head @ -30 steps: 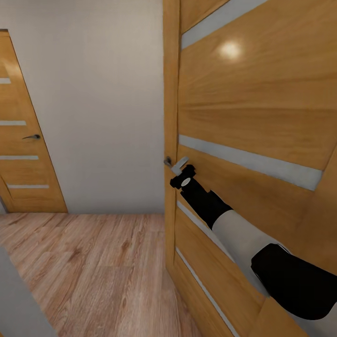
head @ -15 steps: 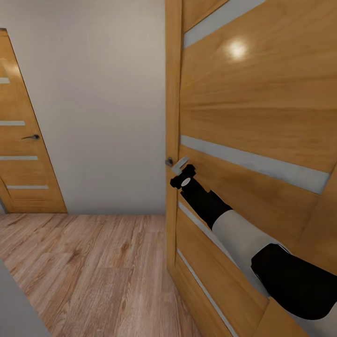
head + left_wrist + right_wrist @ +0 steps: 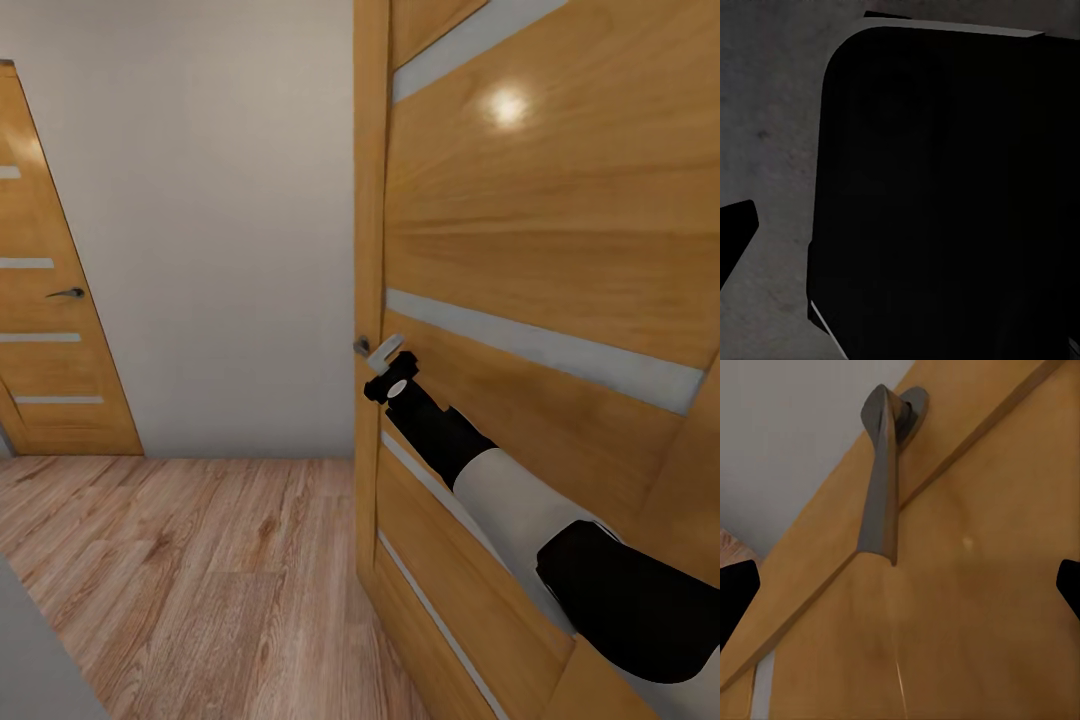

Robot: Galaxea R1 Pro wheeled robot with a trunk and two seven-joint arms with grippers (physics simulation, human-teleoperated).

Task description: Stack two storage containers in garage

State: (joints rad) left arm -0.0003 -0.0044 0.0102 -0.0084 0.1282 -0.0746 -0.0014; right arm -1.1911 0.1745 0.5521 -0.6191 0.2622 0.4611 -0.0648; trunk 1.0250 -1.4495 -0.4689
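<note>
The storage containers are out of view. My right arm reaches forward to a wooden door [image 3: 540,240] close on my right. My right gripper [image 3: 384,354] sits at the door's grey lever handle [image 3: 362,346], near the door's left edge. In the right wrist view the handle [image 3: 881,480] lies ahead of the open gripper [image 3: 900,585], whose black fingertips [image 3: 736,589] stand wide apart with nothing between them. My left gripper [image 3: 900,240] faces a large black rounded shape [image 3: 945,187] over a dim grey mottled surface. One of its fingertips [image 3: 736,234] shows far out to the side.
A cream wall [image 3: 220,220] stands ahead. A second wooden door [image 3: 50,330] with a dark handle [image 3: 68,293] is shut at the far left. Light wood planks [image 3: 200,580] cover the floor. A grey edge [image 3: 30,660] crosses the near left corner.
The whole picture has hardly changed. My right gripper stays at the handle, open as before.
</note>
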